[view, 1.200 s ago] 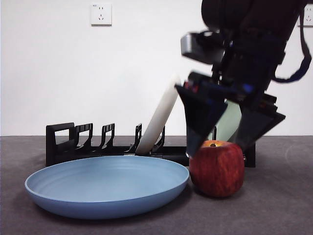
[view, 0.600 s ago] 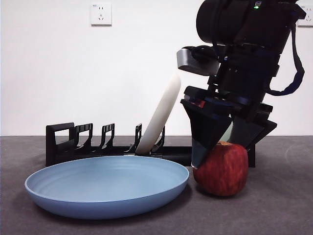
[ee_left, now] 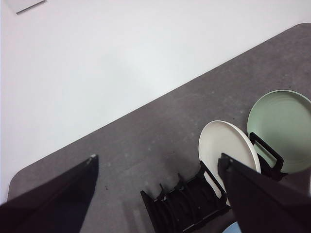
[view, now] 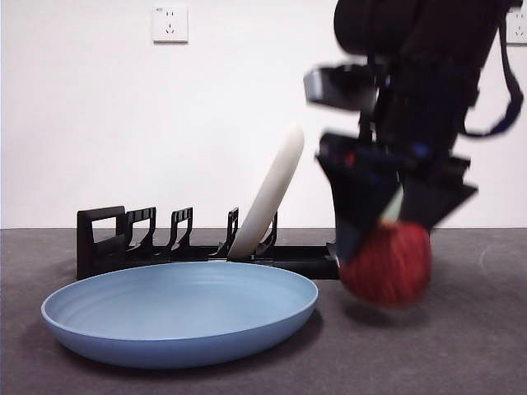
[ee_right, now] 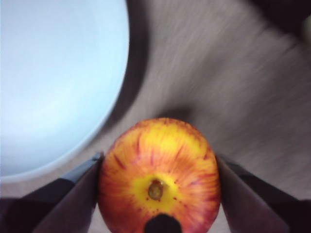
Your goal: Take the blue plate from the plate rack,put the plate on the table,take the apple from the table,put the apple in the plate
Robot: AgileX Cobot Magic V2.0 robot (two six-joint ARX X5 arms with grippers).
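Observation:
The red apple hangs a little above the table, blurred by motion, and its shadow lies beneath it. My right gripper comes down from above and is shut on the apple, a jaw on each side. The blue plate lies flat on the table just left of the apple, and its rim shows in the right wrist view. The black plate rack stands behind it. My left gripper is open and empty, high above the rack.
A cream-white plate leans in the rack's middle slots, also seen from above. A sage-green plate stands further along the rack, mostly hidden behind the arm in the front view. A wall socket is behind.
The right gripper closed on the apple while it stood on the table, then lifted it clear and slightly to the right. The blue plate and the rack have not moved.

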